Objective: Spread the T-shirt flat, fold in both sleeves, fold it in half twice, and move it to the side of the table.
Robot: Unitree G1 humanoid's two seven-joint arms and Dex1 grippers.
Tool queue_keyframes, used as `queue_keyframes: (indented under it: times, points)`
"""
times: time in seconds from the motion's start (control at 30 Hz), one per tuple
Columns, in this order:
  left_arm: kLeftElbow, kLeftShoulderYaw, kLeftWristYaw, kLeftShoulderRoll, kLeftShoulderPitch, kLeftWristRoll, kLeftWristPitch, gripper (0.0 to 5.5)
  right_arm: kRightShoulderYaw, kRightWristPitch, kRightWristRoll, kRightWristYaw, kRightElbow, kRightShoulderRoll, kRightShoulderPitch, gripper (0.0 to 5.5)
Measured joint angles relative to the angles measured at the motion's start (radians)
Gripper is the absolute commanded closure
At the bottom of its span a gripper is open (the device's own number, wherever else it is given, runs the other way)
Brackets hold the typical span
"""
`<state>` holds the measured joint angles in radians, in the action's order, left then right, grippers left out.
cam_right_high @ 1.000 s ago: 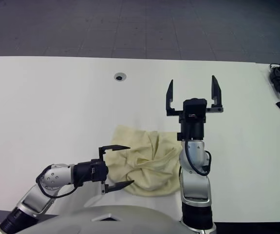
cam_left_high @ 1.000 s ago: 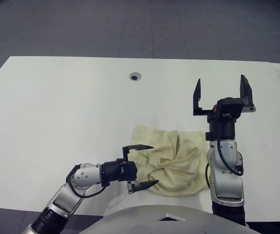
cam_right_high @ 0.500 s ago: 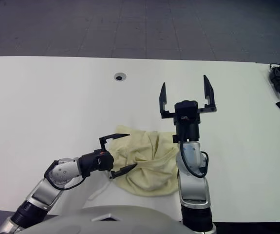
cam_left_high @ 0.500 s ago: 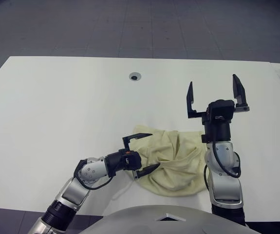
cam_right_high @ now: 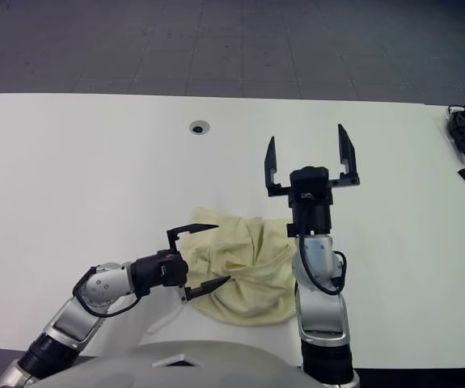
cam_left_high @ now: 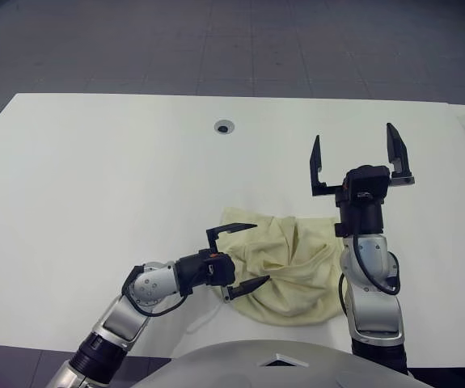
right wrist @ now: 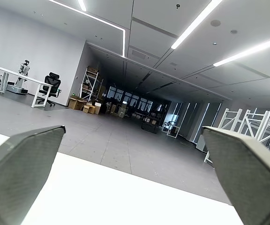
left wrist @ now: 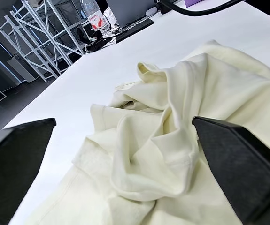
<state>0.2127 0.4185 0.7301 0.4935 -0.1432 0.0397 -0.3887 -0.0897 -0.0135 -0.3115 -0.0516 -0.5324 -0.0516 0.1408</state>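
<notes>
Since a second ago my left pincer (cam_left_high: 258, 252) has advanced to the crumpled T-shirt (cam_left_high: 293, 263), fingers apart at its left edge. It lies on the near part of the white bench (cam_left_high: 95, 162). The right pincer (cam_left_high: 354, 137) stands raised beside it, also wide apart. I judge the cloth light and limp, so I would pinch a hem. The bench looks smooth, with grey floor behind.

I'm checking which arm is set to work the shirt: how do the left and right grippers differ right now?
The left gripper lies low and level at the left edge of the crumpled T-shirt, fingers aimed across the cloth. The right gripper stands raised, fingers pointing upward, clear of the shirt. The left wrist view looks onto cloth, the right wrist view onto the room. Both are open and hold nothing.
</notes>
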Motion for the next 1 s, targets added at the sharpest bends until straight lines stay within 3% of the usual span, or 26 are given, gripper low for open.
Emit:
queue_keyframes:
  times: [0.7,1.0]
  points:
    - [-0.062,0.023,0.004,0.012,0.001,0.055,-0.023,0.1,-0.02,0.0,-0.004,0.007,-0.001,-0.002,0.0,0.13]
    - [-0.071,0.023,0.009,0.011,0.004,0.055,-0.024,1.52,-0.02,0.0,-0.005,0.007,-0.004,-0.003,0.0,0.1]
